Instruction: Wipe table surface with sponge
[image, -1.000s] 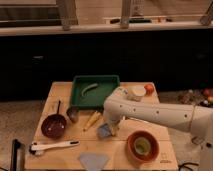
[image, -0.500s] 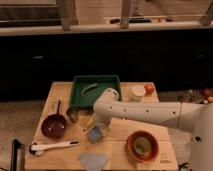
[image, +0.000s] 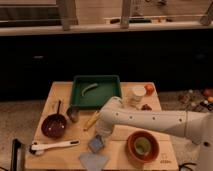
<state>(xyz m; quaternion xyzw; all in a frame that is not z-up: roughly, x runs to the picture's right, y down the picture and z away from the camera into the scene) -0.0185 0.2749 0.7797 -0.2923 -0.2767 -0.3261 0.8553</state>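
Note:
The table surface (image: 60, 95) is a light tan plank top that fills the middle of the camera view. The sponge (image: 96, 143), a small blue-grey block, lies on the table near the front, left of the orange bowl (image: 142, 146). My white arm reaches in from the right. My gripper (image: 101, 133) points down at the arm's left end, right on the sponge's upper edge. It is shut on the sponge, which travels with it. A flat pale blue-grey triangular cloth (image: 93, 161) lies just in front of the sponge.
A green tray (image: 112, 97) with a curved green item stands at the back. A maroon pan (image: 53, 125), a metal cup (image: 72, 115), a yellow item (image: 91, 121) and a white-handled brush (image: 52, 146) lie on the left. A white cup (image: 138, 94) and an orange fruit (image: 149, 88) stand at the back right.
My gripper and the sponge have slid left across the table and then toward the front edge. Nothing else has moved.

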